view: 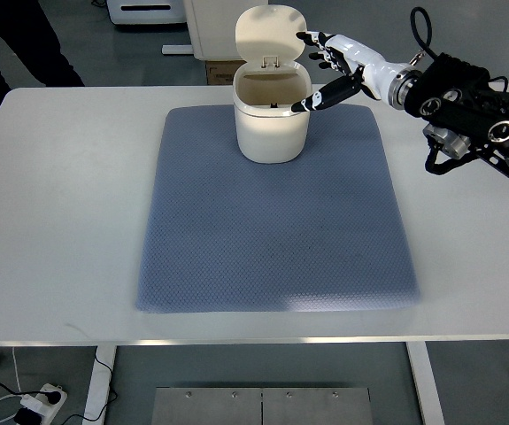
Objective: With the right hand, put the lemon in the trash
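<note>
Right hand (329, 66) sits at the trash bin's (272, 124) 2 o'clock rim, fingers spread and empty, lid (269, 35) flipped up for access; no lemon visible.

No readable text in the view

No letter, number, brand or sign can be read on anything here: the cream trash bin (272, 111) with its open lid, the blue mat (276, 221), the white desk (50, 221) and the robot's right hand (334, 66) all carry no print that shows. The black parts of the arm have some small round details, but these are too small to tell if they bear any marking. The cardboard box (219, 71) behind the desk shows only faint dark print, too blurred to read.
</note>
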`<action>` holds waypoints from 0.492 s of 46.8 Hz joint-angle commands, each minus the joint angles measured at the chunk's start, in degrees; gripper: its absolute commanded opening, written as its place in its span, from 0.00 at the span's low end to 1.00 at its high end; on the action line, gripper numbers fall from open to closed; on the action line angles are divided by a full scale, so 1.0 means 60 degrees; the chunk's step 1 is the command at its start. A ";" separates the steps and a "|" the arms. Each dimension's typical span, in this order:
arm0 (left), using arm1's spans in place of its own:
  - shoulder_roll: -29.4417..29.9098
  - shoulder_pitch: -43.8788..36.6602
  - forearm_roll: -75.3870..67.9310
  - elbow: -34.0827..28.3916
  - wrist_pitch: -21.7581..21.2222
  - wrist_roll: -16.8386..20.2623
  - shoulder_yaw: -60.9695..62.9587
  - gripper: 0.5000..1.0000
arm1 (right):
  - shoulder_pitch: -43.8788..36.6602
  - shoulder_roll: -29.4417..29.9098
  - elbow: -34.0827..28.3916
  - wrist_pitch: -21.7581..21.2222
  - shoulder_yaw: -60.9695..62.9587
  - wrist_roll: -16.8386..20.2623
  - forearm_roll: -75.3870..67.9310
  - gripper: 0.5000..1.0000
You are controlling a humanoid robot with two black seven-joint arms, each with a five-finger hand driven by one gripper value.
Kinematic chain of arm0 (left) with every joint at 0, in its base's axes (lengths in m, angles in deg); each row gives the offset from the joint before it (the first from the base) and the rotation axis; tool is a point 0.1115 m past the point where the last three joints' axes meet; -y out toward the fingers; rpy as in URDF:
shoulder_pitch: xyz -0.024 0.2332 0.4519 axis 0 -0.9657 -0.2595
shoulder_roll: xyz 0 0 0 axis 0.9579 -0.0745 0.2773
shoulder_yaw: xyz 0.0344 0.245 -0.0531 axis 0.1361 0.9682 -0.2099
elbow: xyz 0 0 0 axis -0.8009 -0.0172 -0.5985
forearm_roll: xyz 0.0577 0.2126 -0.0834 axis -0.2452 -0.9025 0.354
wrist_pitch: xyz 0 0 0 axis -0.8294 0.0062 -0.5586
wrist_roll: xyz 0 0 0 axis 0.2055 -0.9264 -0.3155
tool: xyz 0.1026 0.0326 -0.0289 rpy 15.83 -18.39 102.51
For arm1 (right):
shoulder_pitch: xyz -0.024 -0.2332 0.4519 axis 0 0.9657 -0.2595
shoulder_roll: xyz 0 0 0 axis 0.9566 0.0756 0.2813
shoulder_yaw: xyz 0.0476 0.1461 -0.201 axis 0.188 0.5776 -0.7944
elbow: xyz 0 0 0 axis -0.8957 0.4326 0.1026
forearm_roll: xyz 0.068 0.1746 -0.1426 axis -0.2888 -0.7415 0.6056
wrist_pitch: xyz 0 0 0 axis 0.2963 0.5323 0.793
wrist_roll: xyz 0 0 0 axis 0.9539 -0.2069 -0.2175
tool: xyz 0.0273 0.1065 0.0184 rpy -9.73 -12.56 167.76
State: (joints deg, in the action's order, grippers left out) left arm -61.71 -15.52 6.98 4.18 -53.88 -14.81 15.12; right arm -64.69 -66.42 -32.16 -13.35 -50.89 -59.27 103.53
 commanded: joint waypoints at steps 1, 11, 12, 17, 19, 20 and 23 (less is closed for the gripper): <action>0.0000 -0.0004 0.0001 0.0000 -0.0002 -0.0002 -0.0001 1.00 | -0.0018 -0.0730 -0.0991 0.0039 0.0166 -0.0073 -0.0002 1.00; 0.0000 -0.0005 0.0001 0.0000 -0.0002 -0.0002 -0.0001 1.00 | 0.0508 -0.2328 -0.2677 0.0083 0.1148 -0.0073 -0.0031 1.00; 0.0000 0.0010 0.0001 0.0000 -0.0002 -0.0002 -0.0001 1.00 | 0.0611 -0.2401 -0.2736 0.0097 0.1250 -0.0073 -0.0031 1.00; 0.0000 -0.0004 0.0001 0.0000 -0.0002 -0.0002 -0.0001 1.00 | 0.1357 -0.2665 -0.2737 0.0098 0.1865 -0.0073 -0.0031 1.00; 0.0000 -0.0005 0.0001 0.0000 -0.0002 -0.0002 -0.0001 1.00 | 0.1694 -0.2753 -0.2708 0.0098 0.2187 -0.0073 -0.0031 1.00; 0.0000 0.0010 0.0001 0.0000 -0.0002 -0.0002 -0.0001 1.00 | 0.1855 -0.2797 -0.2707 0.0098 0.2406 -0.0073 -0.0031 1.00; 0.0000 -0.0005 0.0001 0.0000 -0.0002 -0.0002 -0.0001 1.00 | 0.2397 -0.2944 -0.2708 0.0098 0.3167 -0.0073 -0.0031 1.00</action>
State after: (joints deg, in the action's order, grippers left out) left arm -61.71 -15.54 6.98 4.17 -53.89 -14.82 15.12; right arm -53.11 -83.37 -48.43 -12.76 -35.95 -59.70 103.35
